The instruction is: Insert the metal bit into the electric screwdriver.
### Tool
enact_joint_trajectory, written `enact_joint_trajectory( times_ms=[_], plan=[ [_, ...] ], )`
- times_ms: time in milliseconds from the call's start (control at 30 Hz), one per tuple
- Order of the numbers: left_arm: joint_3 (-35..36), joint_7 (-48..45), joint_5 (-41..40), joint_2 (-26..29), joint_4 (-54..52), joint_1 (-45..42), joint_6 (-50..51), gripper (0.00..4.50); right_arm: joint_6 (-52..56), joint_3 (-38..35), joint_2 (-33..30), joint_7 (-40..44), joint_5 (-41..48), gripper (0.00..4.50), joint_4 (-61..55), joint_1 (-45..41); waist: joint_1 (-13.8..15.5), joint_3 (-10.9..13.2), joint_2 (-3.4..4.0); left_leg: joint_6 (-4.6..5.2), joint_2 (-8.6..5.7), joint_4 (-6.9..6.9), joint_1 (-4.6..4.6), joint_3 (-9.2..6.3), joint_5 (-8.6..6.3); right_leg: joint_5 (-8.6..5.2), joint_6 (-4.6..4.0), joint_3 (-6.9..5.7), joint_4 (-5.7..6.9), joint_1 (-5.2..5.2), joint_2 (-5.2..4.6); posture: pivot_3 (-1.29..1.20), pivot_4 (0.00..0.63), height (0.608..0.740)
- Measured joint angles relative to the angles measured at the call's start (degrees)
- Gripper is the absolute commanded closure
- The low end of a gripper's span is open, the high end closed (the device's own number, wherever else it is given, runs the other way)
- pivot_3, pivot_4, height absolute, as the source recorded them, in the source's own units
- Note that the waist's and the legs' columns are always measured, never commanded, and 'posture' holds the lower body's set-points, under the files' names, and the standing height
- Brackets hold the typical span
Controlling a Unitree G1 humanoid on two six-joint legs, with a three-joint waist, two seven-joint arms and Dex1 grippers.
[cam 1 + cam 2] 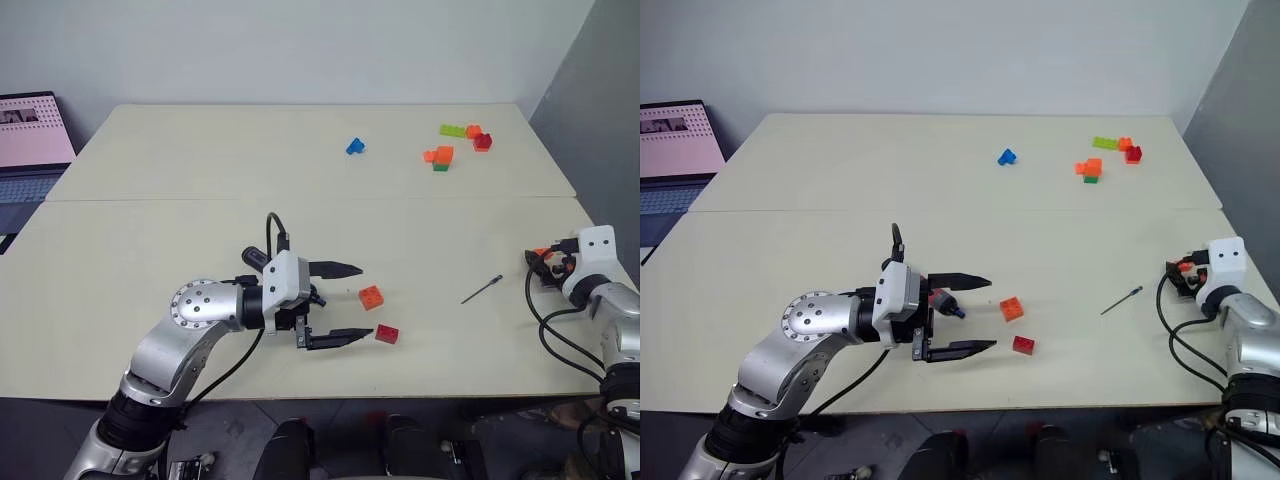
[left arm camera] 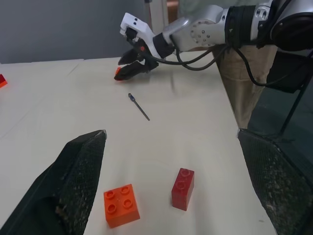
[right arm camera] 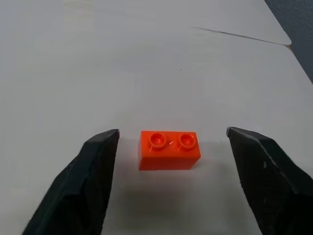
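Note:
The metal bit [image 1: 481, 289] lies flat on the table at the right, a thin dark rod with nothing touching it. To its right my right gripper [image 3: 172, 133] stands open near the table's right edge. A small orange brick [image 3: 169, 155] rests on the table between its fingers, clear of both. My left gripper [image 1: 992, 314] is open and points right over the front middle of the table. The electric screwdriver [image 1: 946, 304], dark with a red band and blue tip, shows back near its palm. Nothing grips it.
An orange brick [image 1: 371, 296] and a red brick [image 1: 386, 334] lie just off the left fingertips. A blue brick [image 1: 355, 147] and a cluster of coloured bricks [image 1: 440, 157] sit at the far side. A laptop [image 1: 30, 140] stands at the far left.

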Motion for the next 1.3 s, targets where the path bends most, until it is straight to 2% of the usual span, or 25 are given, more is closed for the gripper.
enact_joint_trajectory(
  times_ms=[200, 333, 433, 467, 567, 633, 767, 900, 1133, 1300],
  plan=[
    [0.1, 0.1, 0.3, 0.6, 0.0, 0.1, 0.1, 0.00, -1.5, -1.8, -0.1, 1.3, 2.3, 0.07, -4.9, 1.2, 0.0, 0.0, 0.00, 0.00, 0.00, -0.01, 0.00, -0.03, 0.00, 0.00, 0.00, -0.02, 0.00, 0.00, 0.01, 0.00, 0.150, 0.740],
    [2.4, 1.3, 0.2, 3.3, -0.5, 2.3, 1.6, 0.00, -2.8, -0.2, -1.6, 7.7, 3.9, 0.07, -15.7, 5.9, -0.2, 0.0, 0.03, 0.00, 0.04, -0.03, 0.00, -0.03, 0.00, 0.00, 0.00, 0.03, 0.01, -0.06, 0.00, 0.00, 0.150, 0.740],
    [6.0, 1.3, -0.1, 7.5, -1.4, 5.6, 2.9, 0.00, -0.1, 5.8, -4.6, 16.9, 7.4, 0.07, -30.0, 7.7, -0.8, 0.0, 0.08, 0.00, 0.09, -0.04, 0.02, -0.30, 0.00, -0.01, 0.00, -0.07, 0.01, 0.00, 0.04, 0.00, 0.150, 0.740],
    [6.1, 1.3, -0.1, 7.7, -1.6, 6.0, 2.9, 0.00, 0.1, 6.4, -4.9, 17.5, 7.5, 0.07, -30.8, 7.7, -0.8, 0.0, 0.08, 0.00, 0.09, -0.04, 0.03, -0.32, 0.00, -0.01, 0.00, -0.08, 0.00, 0.01, 0.04, 0.00, 0.150, 0.740],
    [8.1, -1.4, 0.6, 14.4, -2.5, 12.4, 2.6, 0.00, 4.1, 17.7, -7.5, 26.6, 7.8, 0.07, -37.9, 3.6, -1.4, 0.0, 0.06, 0.01, 0.13, -0.21, 0.17, -0.30, -0.01, -0.03, -0.04, -0.02, -0.06, -0.02, 0.05, 0.00, 0.150, 0.740],
    [9.0, -2.1, 0.8, 15.3, -2.4, 13.4, 2.6, 0.00, 6.2, 24.0, -7.2, 31.0, 7.8, 0.07, -39.7, 0.5, -1.0, 0.1, 0.05, 0.01, 0.13, -0.21, 0.11, -0.40, 0.00, -0.04, -0.05, -0.09, -0.07, -0.02, 0.04, 0.00, 0.150, 0.740],
    [9.3, -2.3, 0.8, 15.4, -2.5, 13.6, 2.4, 0.00, 6.4, 31.2, -6.6, 36.0, 5.8, 0.07, -38.2, -4.8, 0.5, 0.1, 0.03, 0.00, 0.01, -0.19, -0.04, -0.46, -0.01, -0.03, -0.04, -0.20, -0.17, -0.04, -0.08, 0.00, 0.150, 0.740],
    [8.9, -1.5, 1.2, 15.0, -2.9, 14.2, 2.3, 0.00, 3.2, 37.1, -1.8, 39.3, 1.0, 0.07, -28.7, -12.8, 0.1, 0.1, 0.01, 0.00, 0.04, -0.21, -0.06, -0.44, -0.01, -0.02, -0.03, -0.16, -0.21, -0.10, -0.08, 0.00, 0.150, 0.740],
    [8.4, -1.0, 1.4, 14.7, -3.8, 14.3, 2.3, 0.00, -1.4, 43.1, 1.0, 46.1, -3.6, 0.07, -17.7, -17.2, 0.1, 0.1, 0.01, 0.00, 0.02, -0.26, -0.06, -0.45, 0.00, -0.02, -0.03, -0.16, -0.14, -0.15, -0.08, 0.00, 0.150, 0.740],
    [7.9, -1.0, 1.4, 14.6, -4.4, 14.2, 2.3, 0.00, -4.0, 44.0, 3.6, 47.9, -5.2, 1.04, -13.4, -18.9, 0.1, 0.1, 0.02, 0.00, 0.04, -0.26, -0.05, -0.47, 0.00, -0.02, -0.04, -0.17, -0.08, -0.17, -0.06, 0.00, 0.150, 0.740]
  ],
)
